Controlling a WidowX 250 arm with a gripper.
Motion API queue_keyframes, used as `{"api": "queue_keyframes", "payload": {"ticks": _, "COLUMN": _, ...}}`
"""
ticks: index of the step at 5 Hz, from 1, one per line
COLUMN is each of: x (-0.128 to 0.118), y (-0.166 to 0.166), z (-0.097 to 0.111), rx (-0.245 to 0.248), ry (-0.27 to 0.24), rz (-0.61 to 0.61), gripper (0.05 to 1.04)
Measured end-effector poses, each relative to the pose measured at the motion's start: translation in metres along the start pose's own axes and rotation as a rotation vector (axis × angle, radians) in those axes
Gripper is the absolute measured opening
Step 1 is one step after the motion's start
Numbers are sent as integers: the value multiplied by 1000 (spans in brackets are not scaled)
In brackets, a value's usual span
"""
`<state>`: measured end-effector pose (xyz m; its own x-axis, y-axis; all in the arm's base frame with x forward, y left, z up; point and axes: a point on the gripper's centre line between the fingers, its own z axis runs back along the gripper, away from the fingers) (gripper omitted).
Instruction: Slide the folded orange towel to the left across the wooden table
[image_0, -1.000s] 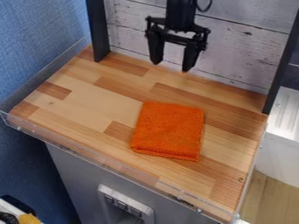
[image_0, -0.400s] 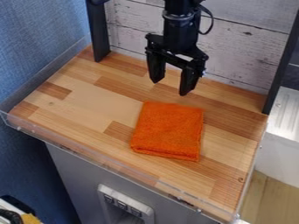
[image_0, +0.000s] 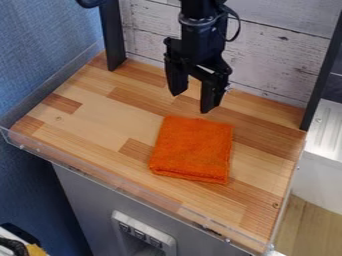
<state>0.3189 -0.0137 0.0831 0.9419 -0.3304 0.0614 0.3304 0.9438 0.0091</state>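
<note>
A black two-finger robot gripper (image_0: 191, 104) hangs with jaws spread. Below them, a folded orange cloth (image_0: 192, 150) lies on a wooden tabletop (image_0: 97, 117).
</note>
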Motion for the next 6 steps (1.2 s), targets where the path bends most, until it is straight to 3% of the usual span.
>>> {"api": "queue_keyframes", "payload": {"ticks": 2, "x": -15, "y": -8, "z": -5, "rx": -29, "ry": 14, "rz": -63, "gripper": 939}}
{"api": "queue_keyframes", "payload": {"ticks": 4, "x": -20, "y": -11, "z": -13, "rx": -38, "ry": 15, "rz": -108, "gripper": 351}}
{"api": "queue_keyframes", "payload": {"ticks": 5, "x": -22, "y": -10, "z": -22, "rx": -35, "ry": 48, "rz": -98, "gripper": 144}}
{"api": "queue_keyframes", "payload": {"ticks": 6, "x": -21, "y": -8, "z": -35, "rx": -32, "ry": 80, "rz": -91, "gripper": 64}}
